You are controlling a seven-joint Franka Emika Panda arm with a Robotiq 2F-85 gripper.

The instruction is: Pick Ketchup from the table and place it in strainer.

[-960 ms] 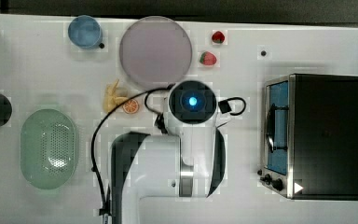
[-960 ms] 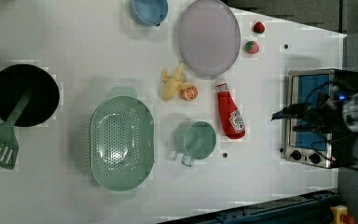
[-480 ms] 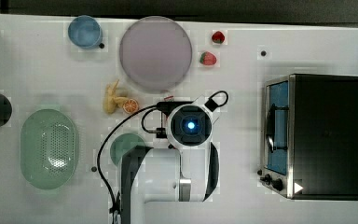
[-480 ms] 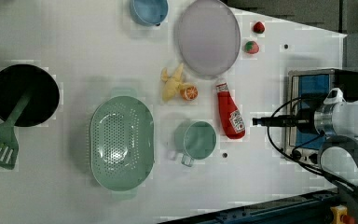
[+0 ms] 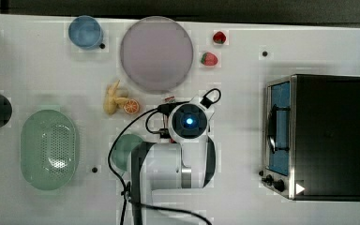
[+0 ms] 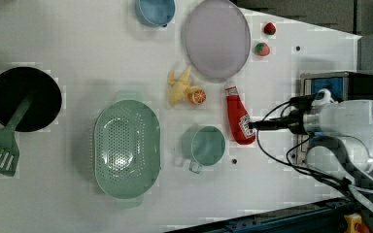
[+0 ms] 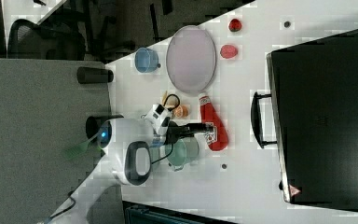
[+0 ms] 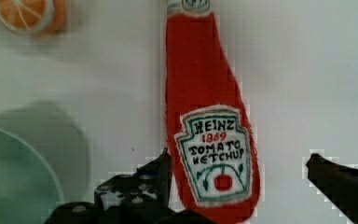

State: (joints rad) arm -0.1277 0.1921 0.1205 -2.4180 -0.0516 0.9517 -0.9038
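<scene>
The Ketchup is a slim red bottle with a white cap, lying flat on the white table between the purple plate and the teal cup. The wrist view shows its Heinz label up close. My gripper is open and hangs over the bottle's label end, one dark finger on each side of it. The gripper shows in the left view at the bottle's lower right side, and again as the gripper in the right view. The mint-green strainer sits empty toward the left view's left, also seen as the strainer.
A teal cup stands just beside the bottle. An orange slice and a yellow toy lie near its cap. A purple plate, blue cup, two strawberries, a toaster oven, black bowl and spatula surround the area.
In the left view the arm has swung left from in front of the oven until its gripper reaches the ketchup. The bottle has not moved.
</scene>
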